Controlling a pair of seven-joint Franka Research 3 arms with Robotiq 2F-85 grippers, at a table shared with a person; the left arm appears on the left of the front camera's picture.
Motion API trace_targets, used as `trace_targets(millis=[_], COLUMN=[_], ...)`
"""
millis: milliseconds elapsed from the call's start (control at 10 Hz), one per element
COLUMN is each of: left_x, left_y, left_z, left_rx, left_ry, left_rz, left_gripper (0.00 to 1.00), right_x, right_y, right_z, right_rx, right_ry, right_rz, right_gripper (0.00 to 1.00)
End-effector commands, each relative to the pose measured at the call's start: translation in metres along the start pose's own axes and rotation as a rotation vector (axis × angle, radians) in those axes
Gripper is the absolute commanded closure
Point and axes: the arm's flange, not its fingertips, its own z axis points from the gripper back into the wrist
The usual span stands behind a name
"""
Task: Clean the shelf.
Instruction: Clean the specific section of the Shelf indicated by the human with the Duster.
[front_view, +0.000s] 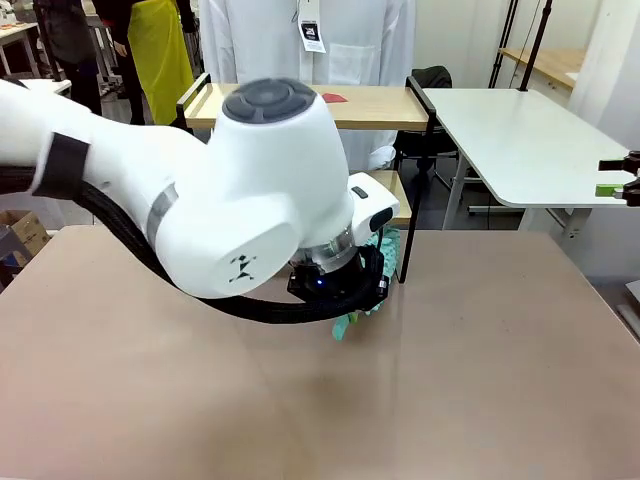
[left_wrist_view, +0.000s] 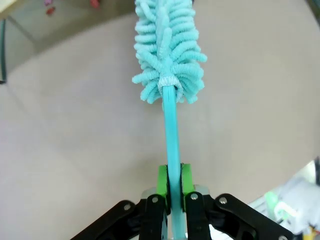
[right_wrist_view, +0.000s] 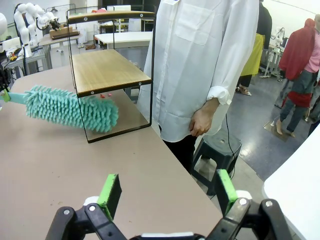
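My left gripper (left_wrist_view: 170, 182) is shut on the thin teal handle of a fluffy teal duster (left_wrist_view: 167, 50). The duster's head (right_wrist_view: 70, 107) reaches in under the lower wooden board of the shelf (right_wrist_view: 107, 70), just above the beige tabletop. In the front view the bulky left arm (front_view: 250, 190) hides most of the duster (front_view: 385, 250) and part of the shelf (front_view: 380, 108). My right gripper (right_wrist_view: 168, 192) stands open with nothing between its green pads. It hovers at the far right (front_view: 615, 178), well away from the shelf.
A person in a white coat (right_wrist_view: 200, 60) stands close behind the shelf, one hand (right_wrist_view: 200, 122) hanging down. A small red item (front_view: 333, 97) lies on the top board, and red bits (right_wrist_view: 104, 95) lie under the lower one. A white table (front_view: 520, 140) stands at the right.
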Motion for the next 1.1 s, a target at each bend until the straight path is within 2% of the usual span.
trace_targets(millis=[0, 300, 700, 1000], left_x=[0.014, 0.028, 0.042, 0.038], left_y=[-0.020, -0.027, -0.021, -0.027], left_z=[-0.024, -0.045, -0.076, -0.100], left_rx=[0.064, 0.076, 0.093, 0.094], left_ry=[-0.114, -0.160, -0.136, -0.094], left_rz=[0.065, 0.108, 0.124, 0.106], left_gripper=[0.87, 0.87, 0.87, 0.87], right_x=[0.007, 0.007, 0.007, 0.007], right_y=[0.001, 0.001, 0.001, 0.001], right_z=[-0.003, -0.003, -0.003, -0.003], right_rx=[-0.012, -0.012, -0.012, -0.012], right_ry=[0.021, 0.021, 0.021, 0.021], right_rz=[-0.012, -0.012, -0.012, -0.012], right_gripper=[0.00, 0.00, 0.00, 0.00])
